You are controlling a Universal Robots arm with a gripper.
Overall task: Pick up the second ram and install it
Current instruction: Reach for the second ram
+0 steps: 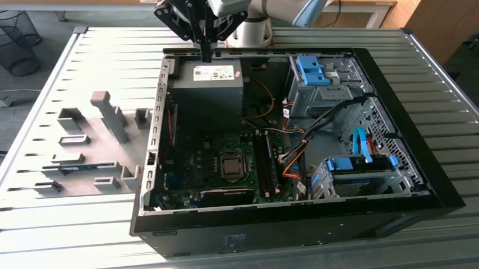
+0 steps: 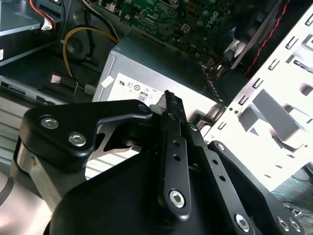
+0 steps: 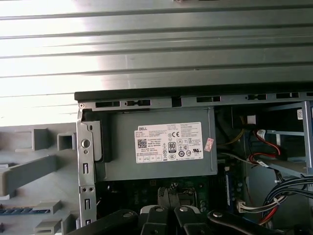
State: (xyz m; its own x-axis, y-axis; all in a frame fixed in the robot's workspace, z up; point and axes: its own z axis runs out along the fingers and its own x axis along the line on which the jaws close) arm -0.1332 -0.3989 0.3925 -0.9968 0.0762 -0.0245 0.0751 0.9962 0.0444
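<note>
The second ram (image 1: pixel 78 166) is a thin blue-green strip lying flat in a slot of the grey fixture (image 1: pixel 112 120), on the exterior view's left of the open computer case (image 1: pixel 299 221). The first wrist view shows the ram (image 3: pixel 24 211) at the picture's edge. My gripper (image 1: pixel 204 55) hangs above the far end of the case, over the grey power supply (image 1: pixel 206 84), well away from the ram. Its black fingers are shut together with nothing between them, as both wrist views show (image 2: pixel 168 98) (image 3: pixel 168 195). The motherboard's long memory slots (image 1: pixel 263 162) lie mid-case.
Blue-handled drive cages (image 1: pixel 359 168) and bundles of orange and black cables (image 1: pixel 295 148) fill the case's side at the exterior view's right. The case and fixture rest on a slatted metal table (image 1: pixel 112 56). Wire baskets (image 1: pixel 19 42) stand beyond the table's far corner.
</note>
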